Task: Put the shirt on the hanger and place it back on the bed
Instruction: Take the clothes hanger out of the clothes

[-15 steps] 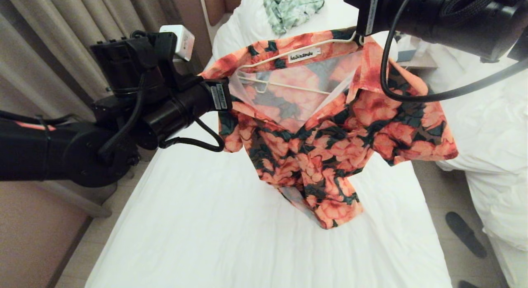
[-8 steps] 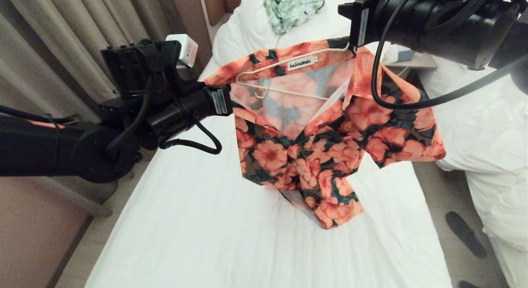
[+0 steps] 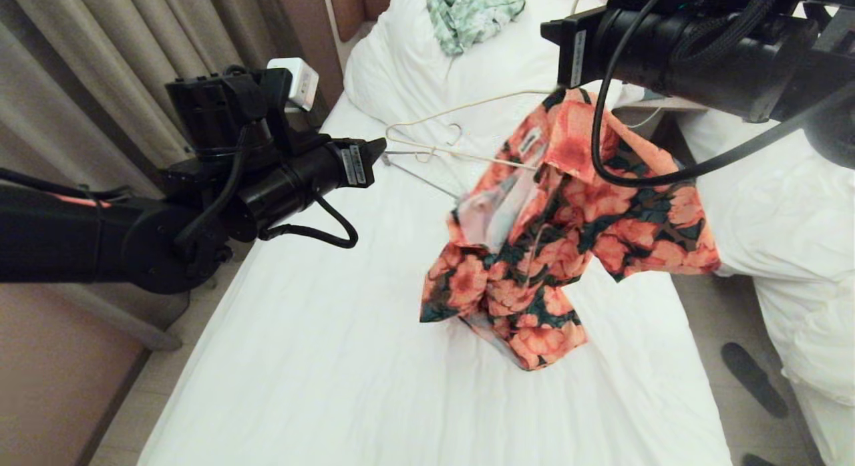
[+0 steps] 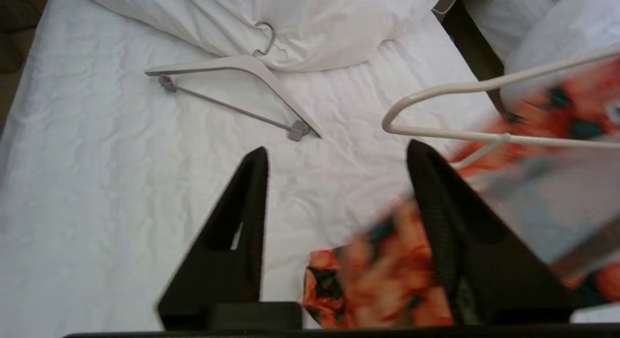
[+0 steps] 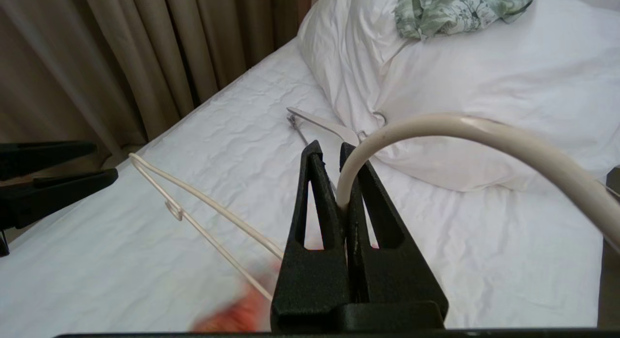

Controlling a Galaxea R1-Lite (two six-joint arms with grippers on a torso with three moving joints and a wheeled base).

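The shirt [image 3: 554, 239], orange-pink flowers on dark green, hangs bunched from the far end of the hanger [image 3: 461, 109], a thin cream rod. The hanger's end nearest my left arm is bare. The shirt's hem touches the bed [image 3: 334, 359]. My right gripper [image 5: 329, 146] is shut on the hanger's hook [image 5: 436, 125] and holds it above the bed. My left gripper [image 4: 337, 154] is open beside the hanger's bare end [image 4: 436, 88], with nothing gripped. The shirt [image 4: 387, 280] shows blurred below its fingers.
A thicker flat white hanger [image 4: 242, 64] with a grey bar lies on the sheet by the heaped duvet [image 3: 414, 65]. A green-and-white garment [image 3: 474, 9] lies on the duvet. Curtains [image 3: 100, 72] stand left, a neighbouring bed [image 3: 788, 205] right, and a dark slipper [image 3: 755, 379] is on the floor.
My left gripper has opened and let go of the shirt's shoulder. That side slid off the hanger and swung right, and the shirt now hangs bunched under my right arm.
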